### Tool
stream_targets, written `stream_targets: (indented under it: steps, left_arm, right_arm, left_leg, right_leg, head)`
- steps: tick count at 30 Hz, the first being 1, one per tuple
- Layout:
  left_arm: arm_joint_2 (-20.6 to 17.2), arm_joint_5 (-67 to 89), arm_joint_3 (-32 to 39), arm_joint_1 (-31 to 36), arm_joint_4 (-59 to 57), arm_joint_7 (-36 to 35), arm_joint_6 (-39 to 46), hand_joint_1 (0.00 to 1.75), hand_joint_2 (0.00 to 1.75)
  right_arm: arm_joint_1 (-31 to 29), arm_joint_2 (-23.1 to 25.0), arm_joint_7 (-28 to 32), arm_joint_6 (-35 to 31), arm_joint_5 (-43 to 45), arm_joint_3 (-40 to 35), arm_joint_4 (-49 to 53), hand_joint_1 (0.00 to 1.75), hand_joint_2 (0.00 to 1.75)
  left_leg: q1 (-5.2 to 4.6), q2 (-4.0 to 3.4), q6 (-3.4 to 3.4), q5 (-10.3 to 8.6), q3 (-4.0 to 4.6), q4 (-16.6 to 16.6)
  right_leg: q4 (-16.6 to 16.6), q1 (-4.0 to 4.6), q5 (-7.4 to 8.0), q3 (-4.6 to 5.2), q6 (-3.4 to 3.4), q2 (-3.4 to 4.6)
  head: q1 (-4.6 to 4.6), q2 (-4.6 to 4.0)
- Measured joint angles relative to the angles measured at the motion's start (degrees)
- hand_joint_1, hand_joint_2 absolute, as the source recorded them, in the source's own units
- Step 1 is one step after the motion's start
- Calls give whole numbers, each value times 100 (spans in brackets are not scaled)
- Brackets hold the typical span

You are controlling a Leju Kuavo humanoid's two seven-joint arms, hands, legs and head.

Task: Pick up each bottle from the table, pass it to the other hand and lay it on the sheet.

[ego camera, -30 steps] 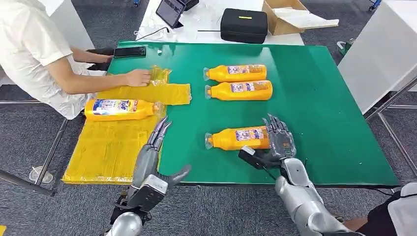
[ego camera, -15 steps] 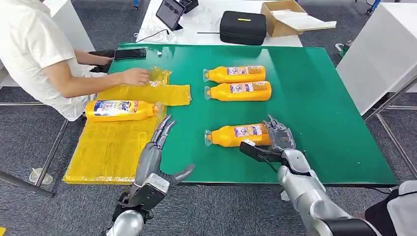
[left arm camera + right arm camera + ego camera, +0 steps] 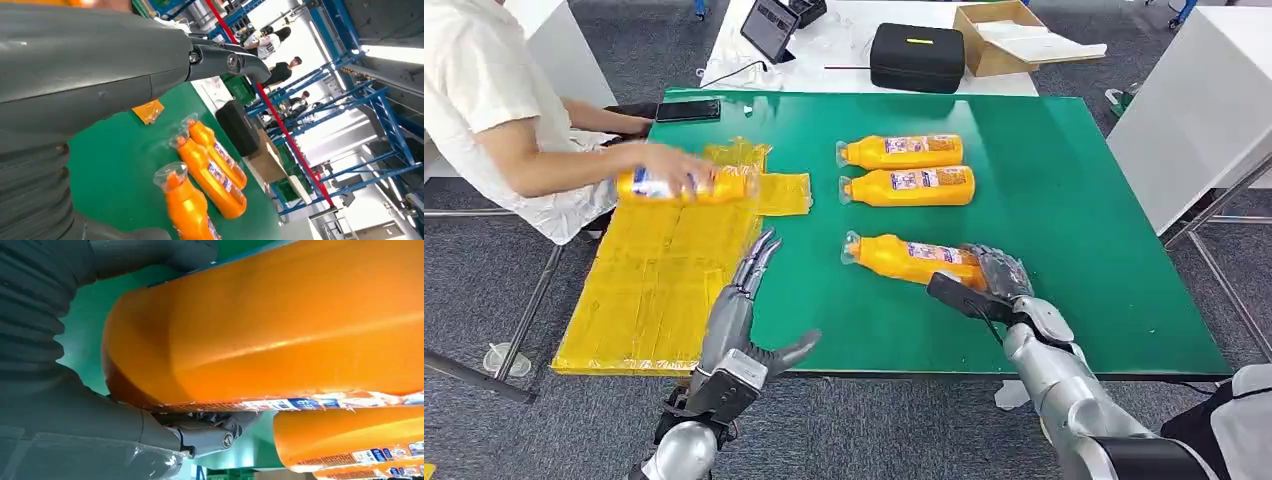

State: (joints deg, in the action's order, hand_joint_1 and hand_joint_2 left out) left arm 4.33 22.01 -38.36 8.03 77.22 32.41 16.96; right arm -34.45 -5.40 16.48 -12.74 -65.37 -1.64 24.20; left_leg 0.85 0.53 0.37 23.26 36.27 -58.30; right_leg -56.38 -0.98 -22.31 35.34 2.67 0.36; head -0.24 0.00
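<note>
From the head view, the right hand [image 3: 996, 283] clasped the base of the nearest bottle [image 3: 911, 259] on the green surface [image 3: 1084, 200] and needed a firm hold before lifting, while the left hand [image 3: 742, 300] waited, fingers apart, beside the yellow sheet [image 3: 654, 280]; the right wrist view showed its fingers [image 3: 210, 430] wrapping that bottle.

Black case [image 3: 918, 56], cardboard box [image 3: 1002, 35], tablet [image 3: 770, 25] beyond green table [image 3: 1074, 200], phone on it

Robot hand [image 3: 165, 432] grips orange bottle [image 3: 280, 335] base.
</note>
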Motion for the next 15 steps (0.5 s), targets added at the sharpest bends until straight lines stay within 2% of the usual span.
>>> stream_targets:
  steps: [5,9,12,15]
  left_arm:
    - [0,-33,-2,0,-4,17,0,0,175]
    - [32,-298,4,-70,-4,81,-46,0,175]
    - [197,-1582,103,-249,-4,-228,-674,0,175]
    - [437,-3154,311,-360,-175,-658,-1054,0,175]
  right_arm:
    - [17,0,237,-68,212,20,-9,175,175]
    - [228,55,976,-575,838,68,35,175,175]
    - [509,164,1437,-855,1422,114,298,175,175]
    - [961,398,1567,-813,2320,68,1000,175,175]
  left_leg:
    - [0,1,0,0,0,0]
    - [-1,1,1,1,7,0]
    - [-1,5,1,2,14,0]
    - [0,10,1,2,39,0]
  right_leg:
    - [0,-1,0,-3,0,0]
    - [-2,-1,1,-3,1,0]
    - [-2,-1,-2,1,3,-1]
    - [-4,0,-3,23,3,-2]
  head:
    - [0,0]
    - [0,0]
    - [0,0]
    - [-2,0]
